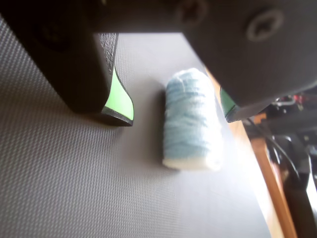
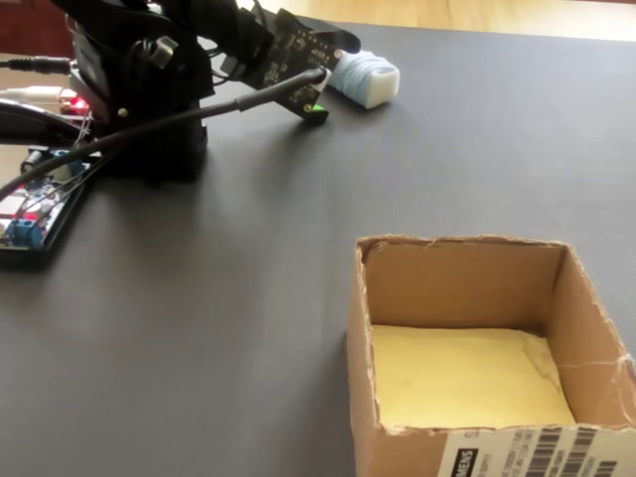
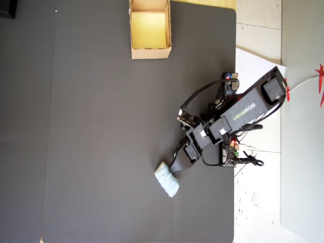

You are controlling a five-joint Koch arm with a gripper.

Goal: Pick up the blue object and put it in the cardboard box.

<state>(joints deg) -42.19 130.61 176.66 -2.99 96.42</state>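
Note:
The blue object (image 1: 192, 121), a pale blue wound roll, lies on its side on the dark mat. It also shows as the roll (image 3: 167, 181) in the overhead view and the roll (image 2: 365, 78) at the top of the fixed view. My gripper (image 1: 176, 118) is open and low over it. The green-padded fingers (image 1: 119, 101) flank the roll's upper end, with a gap on the left side. The cardboard box (image 3: 150, 52) stands open and empty at the far end of the mat, and the box (image 2: 452, 283) fills the fixed view's lower right.
The arm's base, a circuit board (image 2: 30, 219) and cables (image 3: 248, 157) sit at the mat's edge beside the roll. In the wrist view, the mat ends just right of the roll at a wooden strip (image 1: 270, 173).

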